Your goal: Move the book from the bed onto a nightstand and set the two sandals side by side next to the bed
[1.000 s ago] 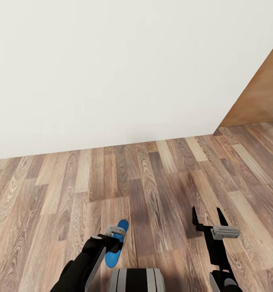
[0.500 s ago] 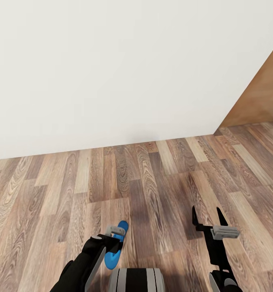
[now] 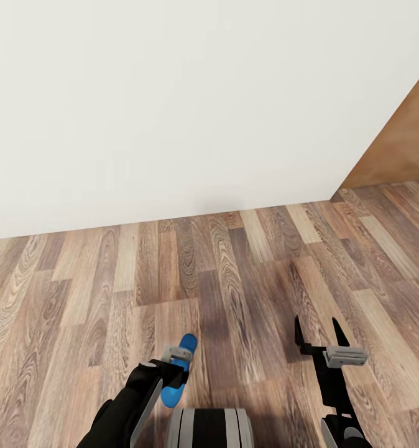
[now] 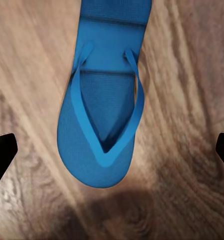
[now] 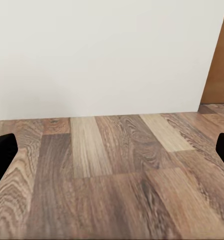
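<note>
One bright blue sandal (image 3: pixel 188 343) lies flat on the wood-plank floor (image 3: pixel 247 280), close in front of my base. My left gripper (image 3: pixel 176 359) hangs right over it and hides its middle. In the left wrist view the sandal (image 4: pixel 92 150) with its thong strap lies between the two black fingertips (image 4: pixel 2 150), which stand wide apart and do not touch it, so this gripper is open. My right gripper (image 3: pixel 318 328) is open too, held over bare floor with nothing between its fingers (image 5: pixel 3 150). The book, bed, nightstands and second sandal are out of view.
A plain white wall (image 3: pixel 172 93) closes off the space just ahead, also seen in the right wrist view as the wall (image 5: pixel 102 50). A brown wooden panel (image 3: pixel 402 143) stands at the right. Open floor runs left and right along the wall.
The whole picture has shifted slightly, so the camera moved a little. A blue speck at the right edge has left the view. Both arms and the sandal keep their places.
</note>
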Robot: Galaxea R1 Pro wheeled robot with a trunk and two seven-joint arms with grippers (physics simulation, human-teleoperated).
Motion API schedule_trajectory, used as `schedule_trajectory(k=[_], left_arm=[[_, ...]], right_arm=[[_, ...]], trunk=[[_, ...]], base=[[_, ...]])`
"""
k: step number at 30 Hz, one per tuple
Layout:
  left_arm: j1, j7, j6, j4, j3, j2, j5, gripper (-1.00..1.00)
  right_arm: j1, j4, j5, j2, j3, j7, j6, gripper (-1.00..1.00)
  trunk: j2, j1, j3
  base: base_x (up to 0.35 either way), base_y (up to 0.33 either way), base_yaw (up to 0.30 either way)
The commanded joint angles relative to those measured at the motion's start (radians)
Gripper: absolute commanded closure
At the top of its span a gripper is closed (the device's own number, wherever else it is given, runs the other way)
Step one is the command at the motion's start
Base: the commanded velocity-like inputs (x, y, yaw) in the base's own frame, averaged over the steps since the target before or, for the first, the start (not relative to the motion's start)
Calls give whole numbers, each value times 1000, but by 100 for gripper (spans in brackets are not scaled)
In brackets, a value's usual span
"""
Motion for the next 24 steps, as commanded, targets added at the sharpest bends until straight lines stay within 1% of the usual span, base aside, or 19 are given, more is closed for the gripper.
schedule_trajectory(k=[1,12,24], left_arm=[[0,1,5,-1,-1,0,-2,-100],[0,1,4,-2,0,1,-3,-100],[0,1,3,-3,2,2,-2,-100]], right_arm=[[0,0,-4,0,0,5,-3,-100],[0,0,-4,0,0,5,-3,-100],[0,0,-3,0,0,5,-3,-100]], trunk=[[0,0,-5],[-3,5,-47],[-3,5,-47]], base=[[0,0,0],[0,0,0],[0,0,0]])
